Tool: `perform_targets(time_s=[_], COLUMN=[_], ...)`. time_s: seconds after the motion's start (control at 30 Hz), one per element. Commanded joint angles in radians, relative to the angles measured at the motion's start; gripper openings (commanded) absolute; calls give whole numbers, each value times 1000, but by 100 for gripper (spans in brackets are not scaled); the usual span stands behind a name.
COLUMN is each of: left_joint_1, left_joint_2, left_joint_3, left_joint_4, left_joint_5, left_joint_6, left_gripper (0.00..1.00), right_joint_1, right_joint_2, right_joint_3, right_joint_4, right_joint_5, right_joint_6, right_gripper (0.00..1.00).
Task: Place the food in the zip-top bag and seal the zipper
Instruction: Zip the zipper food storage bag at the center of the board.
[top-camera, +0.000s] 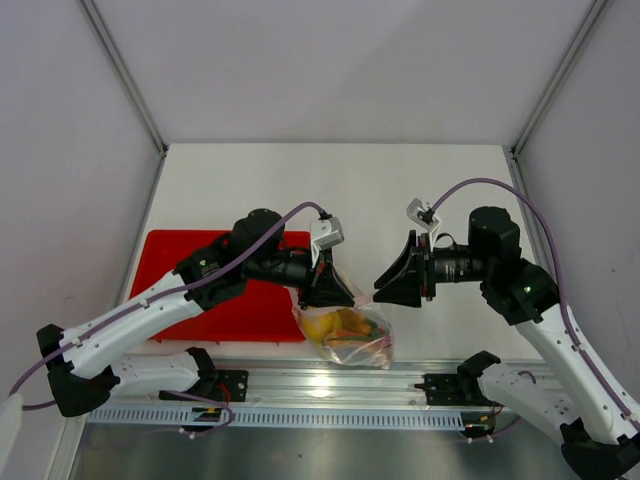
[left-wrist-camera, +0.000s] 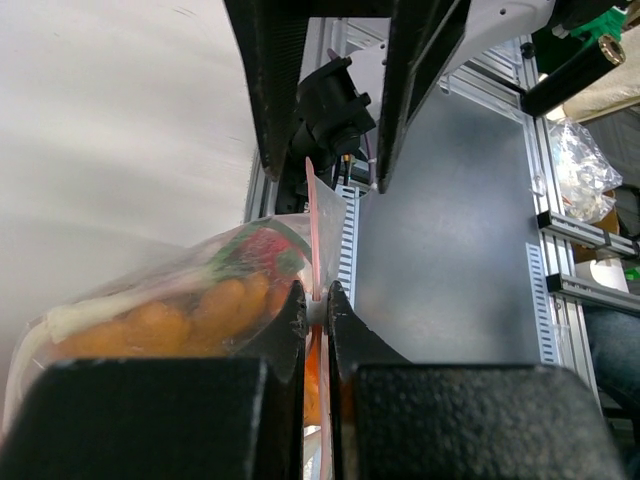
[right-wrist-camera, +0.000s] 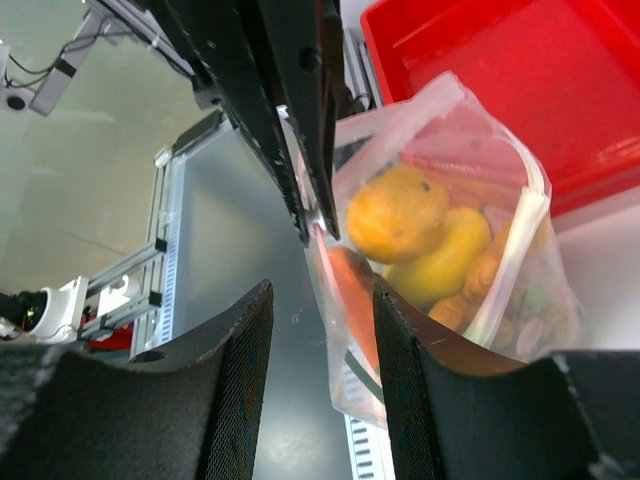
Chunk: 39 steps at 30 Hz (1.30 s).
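Spreading pale across the frame, the worktop (top-camera: 400, 180) carries a red tray (top-camera: 255, 312) left of centre. At lower centre the zip-top bag (top-camera: 348, 330) hangs with the food (right-wrist-camera: 420, 240) inside it. The left gripper (top-camera: 332, 292) is clenched on the zipper (left-wrist-camera: 313, 230). The right gripper (top-camera: 385, 285), released and holding nothing, sits just right of it. The strip's long axis runs from the left pinch straight between the right's spread jaws, so closing there would likely catch it. No writing is legible anywhere.

The clear bag (top-camera: 376, 347), bulging with toy food (top-camera: 340, 325), hangs at the table's (top-camera: 330, 190) 6 o'clock edge, its pink zipper (left-wrist-camera: 313, 222) along the bag's 12 o'clock side.
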Motion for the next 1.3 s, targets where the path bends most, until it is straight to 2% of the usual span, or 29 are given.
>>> perform_targets(time_s=[0.0,0.3,0.6,0.93,1.07,1.1,1.13,1.27], left_joint_1=[-3,-3,-3,-3,-3,-3,-3,-3], left_joint_2=[-1,0,11,11,14,14,14,16], left_joint_3=[54,60,63,68,71,70,71,73], left_joint_4=[52,55,70,70,75,77,78,77], left_joint_5=[46,51,60,65,69,69,69,73], left_joint_6=[11,10,-4,-7,-9,-10,-12,-12], left_gripper=[1,1,1,1,0,1,1,1], right_joint_1=[3,34,66,76,79,82,83,86], right_joint_2=[11,28,39,49,51,53,56,63], right_joint_3=[48,0,-26,-39,-46,-46,-46,-53], right_joint_4=[-43,42,79,96,108,112,111,102], right_joint_5=[-31,-112,-94,-63,-45,-40,-40,-42], right_joint_6=[-61,-20,10,14,31,34,34,23], right_gripper=[48,46,32,26,14,6,4,5])
